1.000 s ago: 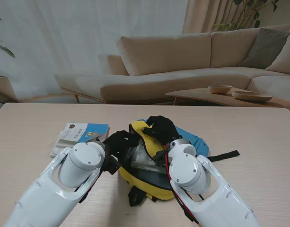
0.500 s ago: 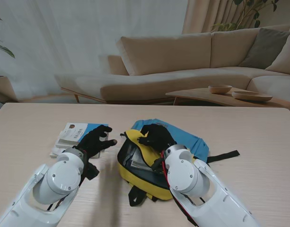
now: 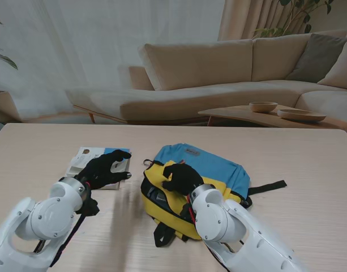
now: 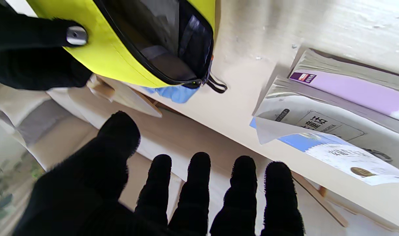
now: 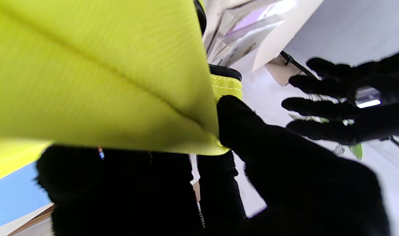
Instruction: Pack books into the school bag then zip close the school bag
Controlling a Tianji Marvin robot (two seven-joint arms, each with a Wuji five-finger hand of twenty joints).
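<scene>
The school bag (image 3: 187,184), yellow and blue, lies at the middle of the table (image 3: 43,144) and is the landmark here. Over the last second the left hand (image 3: 105,168) has pulled out of the bag's mouth and swung across to the books (image 3: 94,164), which lie just to the left of the bag; it now hovers over them with fingers (image 4: 199,183) spread and nothing in its grasp. The right hand (image 3: 181,177) has meanwhile kept its hold on the bag, pinching the yellow flap (image 5: 98,75) between thumb and fingers and holding it up at the nearer left part of the bag, so the mouth stays open toward the books. The flap sits lower than it did a second ago (the blue back panel shows more fully now). In the left wrist view the dark inside of the bag seems to hold something grey already, though I cannot tell what. My reading is that one packing trip is finished and the next book is about to be fetched; zipping remains.

The table is pale wood grain, broad and bare around the bag except for the black strap (image 3: 268,186) trailing to the bag's right. Beyond the bag, farther from me, stand a beige sofa (image 3: 218,73), a sheer curtain (image 3: 105,45), and a low coffee table (image 3: 247,116) bearing two wooden bowls (image 3: 263,106).
</scene>
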